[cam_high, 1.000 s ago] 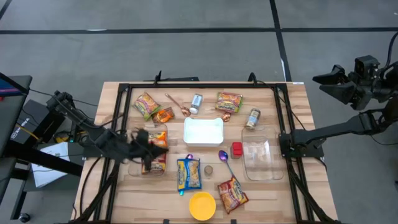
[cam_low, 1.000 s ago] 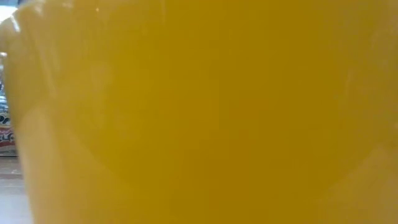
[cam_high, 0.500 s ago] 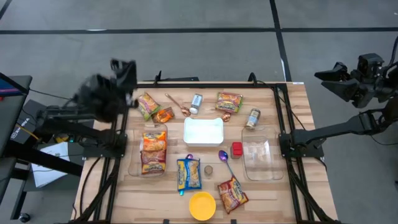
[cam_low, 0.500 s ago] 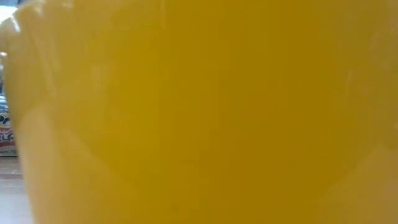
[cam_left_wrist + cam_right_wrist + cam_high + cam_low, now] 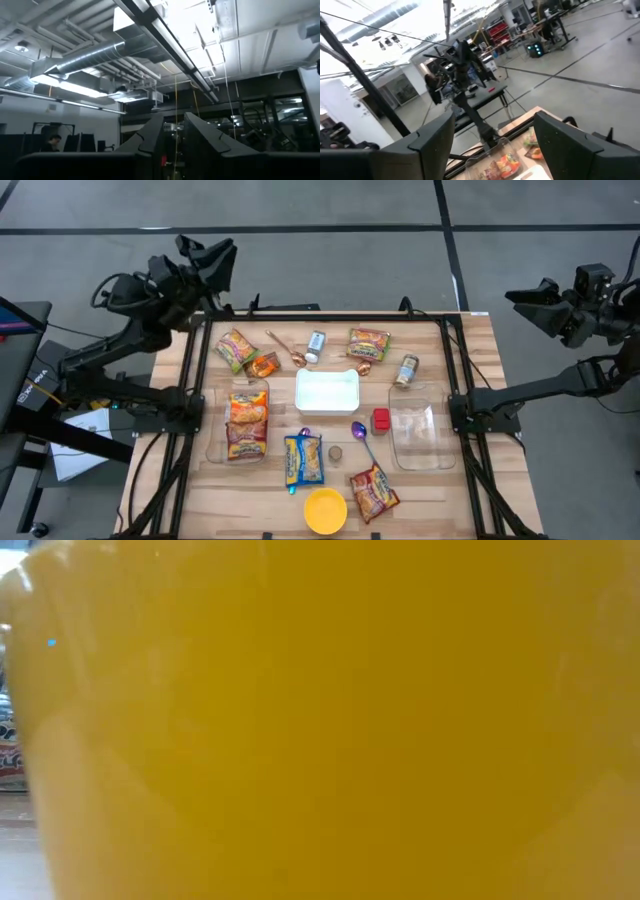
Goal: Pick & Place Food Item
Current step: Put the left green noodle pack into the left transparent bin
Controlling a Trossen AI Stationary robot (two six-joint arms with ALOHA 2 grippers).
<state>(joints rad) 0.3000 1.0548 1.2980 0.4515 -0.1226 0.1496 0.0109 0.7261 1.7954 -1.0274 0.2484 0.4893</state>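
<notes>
No packet lettering can be read. The orange noodle packet (image 5: 247,423) lies inside a clear plastic tray (image 5: 214,448), left of the white square dish (image 5: 327,391). A yellow bowl (image 5: 320,720) blocks the low view. Left gripper (image 5: 222,258) is raised off-table, fingers slightly parted, empty; right gripper (image 5: 522,302) likewise, fingers apart.

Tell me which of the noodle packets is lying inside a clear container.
The noodle packet on the table's left side, inside the left clear container. The other packets lie on bare wood, and the right clear container holds none.
</notes>
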